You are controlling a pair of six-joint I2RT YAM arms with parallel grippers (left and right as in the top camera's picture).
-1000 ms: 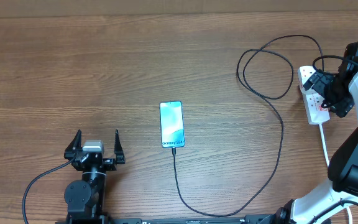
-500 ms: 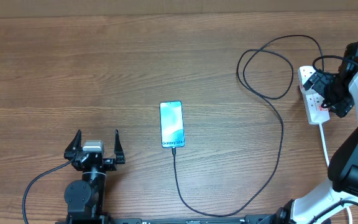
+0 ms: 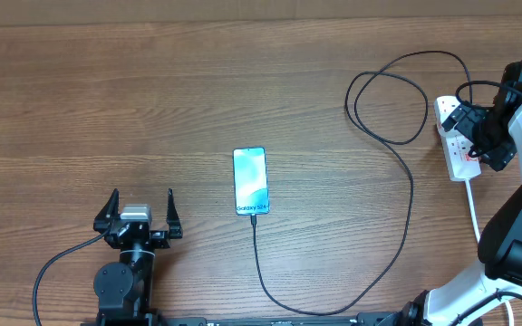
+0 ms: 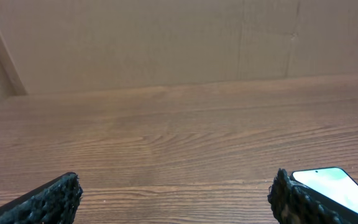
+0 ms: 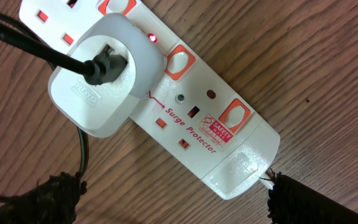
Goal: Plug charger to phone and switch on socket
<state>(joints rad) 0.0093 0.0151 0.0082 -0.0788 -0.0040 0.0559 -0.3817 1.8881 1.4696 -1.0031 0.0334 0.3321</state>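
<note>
Between its wide-apart jaws my right gripper [image 5: 179, 202] holds nothing, hovering over the socket [image 5: 197, 118]. It is light, hard, slippery plastic, I think: press a switch [image 5: 178, 62], do not grasp. The phone [image 3: 250, 181] lies mid-table, well apart.

Left gripper [image 3: 141, 197] sits near the phone [image 3: 250, 181], to its lower left, jaws spread wide and empty, aimed up-table. Right gripper [image 3: 478, 138] hangs well to the phone's right, jaws wide, empty, wrist facing down
</note>
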